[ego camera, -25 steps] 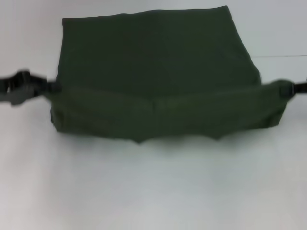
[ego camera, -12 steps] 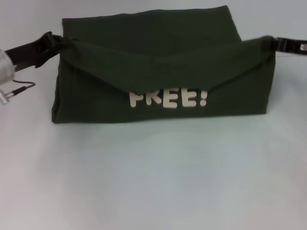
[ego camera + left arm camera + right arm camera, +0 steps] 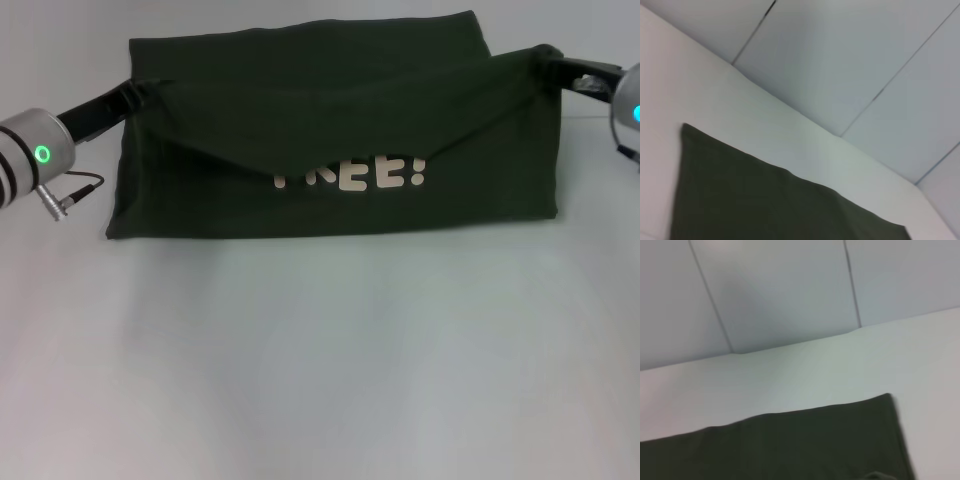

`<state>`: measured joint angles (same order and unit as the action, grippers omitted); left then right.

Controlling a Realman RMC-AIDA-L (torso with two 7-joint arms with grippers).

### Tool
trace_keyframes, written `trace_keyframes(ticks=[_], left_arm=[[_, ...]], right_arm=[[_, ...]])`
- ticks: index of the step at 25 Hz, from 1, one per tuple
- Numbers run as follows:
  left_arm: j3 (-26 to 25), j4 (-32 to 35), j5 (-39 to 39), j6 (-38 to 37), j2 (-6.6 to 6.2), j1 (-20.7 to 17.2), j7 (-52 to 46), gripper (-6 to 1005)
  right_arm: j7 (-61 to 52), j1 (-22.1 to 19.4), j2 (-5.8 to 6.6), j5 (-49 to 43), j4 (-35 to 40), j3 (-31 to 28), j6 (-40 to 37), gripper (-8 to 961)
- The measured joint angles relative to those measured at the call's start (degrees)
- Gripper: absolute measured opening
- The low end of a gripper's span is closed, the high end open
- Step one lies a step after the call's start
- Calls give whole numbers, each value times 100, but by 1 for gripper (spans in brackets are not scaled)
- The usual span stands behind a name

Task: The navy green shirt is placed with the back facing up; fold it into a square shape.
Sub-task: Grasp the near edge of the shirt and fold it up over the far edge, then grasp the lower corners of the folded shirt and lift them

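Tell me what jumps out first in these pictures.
A big dark green shirt fills the far middle of the white table, its near edge lifted and carried toward the back so the pale lettering on its front shows. The left gripper pinches the raised corner at the shirt's left, the right gripper the one at its right.

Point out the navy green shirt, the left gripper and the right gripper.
navy green shirt [image 3: 330, 110]: head view, plain back panel.
left gripper [image 3: 138, 92]: head view, tip at shirt's corner.
right gripper [image 3: 548, 58]: head view, tip at shirt's corner.
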<state>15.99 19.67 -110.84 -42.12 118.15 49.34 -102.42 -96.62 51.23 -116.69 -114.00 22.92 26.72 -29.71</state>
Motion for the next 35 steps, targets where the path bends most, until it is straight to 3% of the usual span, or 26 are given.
trace_keyframes(ticks=[5, 10, 18, 24, 27, 30, 32, 35], left_arm=[[7, -83, 422, 318, 168, 16, 689, 110], [7, -198, 493, 421, 206, 25, 874, 122], [-1, -208, 495, 1065, 272, 56, 868, 141], [-39, -92, 645, 1074, 99, -2, 806, 310], [-34, -76, 690, 846, -1, -118, 714, 415], [-14, 39, 655, 161, -60, -372, 503, 559], [38, 199, 568, -593, -88, -597, 446, 645], [247, 511, 318, -1394, -95, -856, 440, 759]], right_arm=[[756, 137, -181, 457, -226, 21, 456, 86], [957, 194, -257, 526, -371, 57, 725, 111], [962, 123, -222, 529, -383, 62, 804, 247], [966, 89, -100, 509, -309, 60, 831, 364], [960, 79, -13, 524, -281, 60, 697, 491], [863, -53, 40, 562, -96, 20, 271, 618], [786, -233, 83, 651, 60, 14, -193, 848], [747, -534, 198, 828, 144, 28, -949, 881]])
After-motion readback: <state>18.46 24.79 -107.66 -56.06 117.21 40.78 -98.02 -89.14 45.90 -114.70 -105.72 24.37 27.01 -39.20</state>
